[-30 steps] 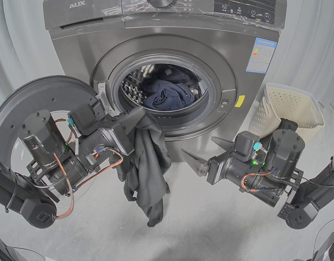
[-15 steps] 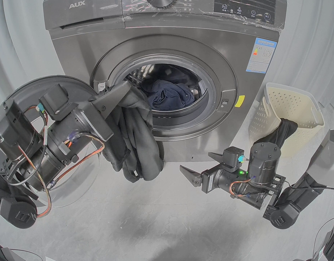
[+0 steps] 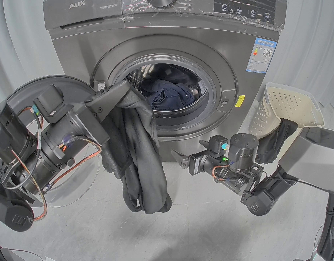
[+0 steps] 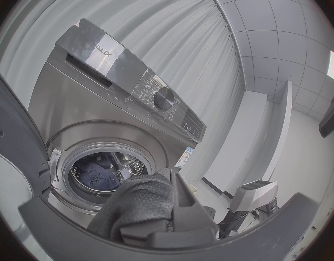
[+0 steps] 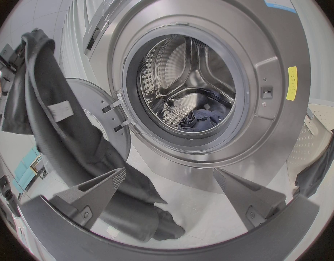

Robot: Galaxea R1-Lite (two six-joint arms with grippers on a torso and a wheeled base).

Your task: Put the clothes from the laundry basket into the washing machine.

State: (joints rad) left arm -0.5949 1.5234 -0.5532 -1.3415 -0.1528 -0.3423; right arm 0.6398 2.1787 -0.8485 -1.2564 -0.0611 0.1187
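Observation:
My left gripper [image 3: 114, 94] is shut on a dark grey garment [image 3: 143, 156], held up at the left rim of the washing machine's [image 3: 217, 51] round opening. The garment drapes over the fingers and hangs down in front of the machine, clear of the floor. In the left wrist view the garment [image 4: 138, 200] is bunched in that gripper [image 4: 172, 203]. Navy clothes [image 3: 168, 95] lie inside the drum [image 5: 181, 77]. My right gripper [image 3: 186, 146] is open with nothing in it, low before the machine, right of the hanging garment [image 5: 65, 127].
The machine's door [image 3: 40, 91] stands swung open on the left, behind my left arm. A cream laundry basket [image 3: 294, 104] leans at the machine's right side, with a dark cloth [image 3: 274, 144] hanging over its rim. Grey floor lies in front.
My left gripper has risen and shifted left with the garment, up to the opening's rim; the garment now hangs longer. My right arm has moved left and lower, uncovering the dark cloth.

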